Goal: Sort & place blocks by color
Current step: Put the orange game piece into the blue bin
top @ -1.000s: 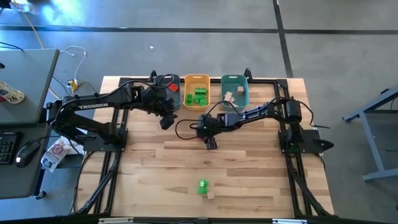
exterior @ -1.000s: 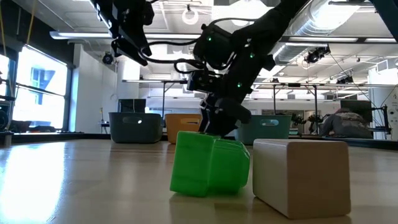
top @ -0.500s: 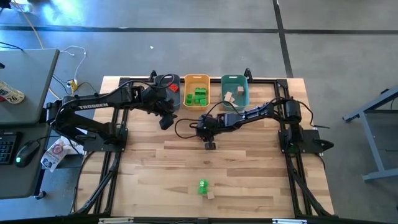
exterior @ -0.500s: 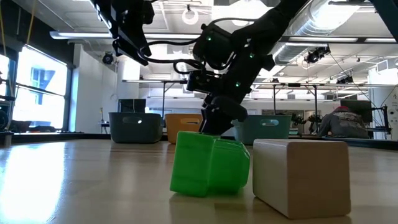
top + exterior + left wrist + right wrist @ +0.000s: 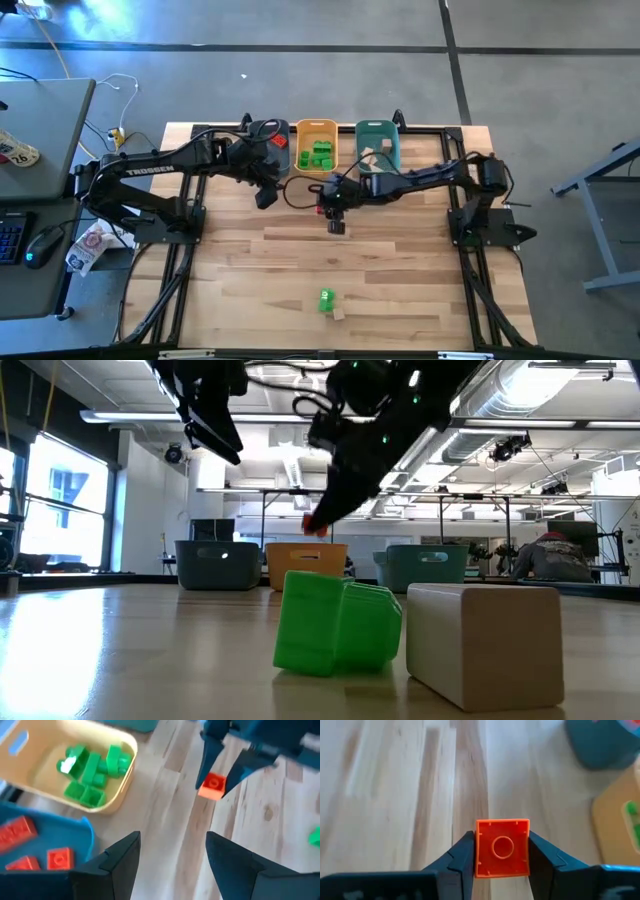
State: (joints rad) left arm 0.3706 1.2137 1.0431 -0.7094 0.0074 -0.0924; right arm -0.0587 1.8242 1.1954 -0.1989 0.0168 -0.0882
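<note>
My right gripper [image 5: 502, 865] is shut on a red-orange block [image 5: 502, 847] above the middle of the table; that block [image 5: 315, 525] also shows in the low view, and in the left wrist view [image 5: 212, 786]. My left gripper [image 5: 172, 855] hangs open with nothing in it by the blue-grey bin [image 5: 87, 827], which holds red blocks [image 5: 60, 859]. The yellow bin [image 5: 316, 128] holds green blocks [image 5: 320, 154]. A green block [image 5: 326, 299] and a tan block [image 5: 339, 314] lie flat on the table near its front edge. My right gripper pinches the red-orange block by two opposite side faces [image 5: 479, 851] between its two fingers [image 5: 461, 862]. The fingers slant down from the table's right side. The block is lifted clear of the table, its hollow underside with a ring toward the wrist camera.
The teal bin [image 5: 378, 130] with tan pieces stands at the back, right of the yellow bin. The three bins line the far edge. In the low view the green block [image 5: 335, 622] and tan block [image 5: 485, 640] sit close to the camera. Bare wood [image 5: 400, 270] lies between them and the bins.
My right gripper has risen from the tabletop with the red-orange block between its fingers, drawing a little toward the bins. The block, down at table level a second ago, now hangs clear above it.
</note>
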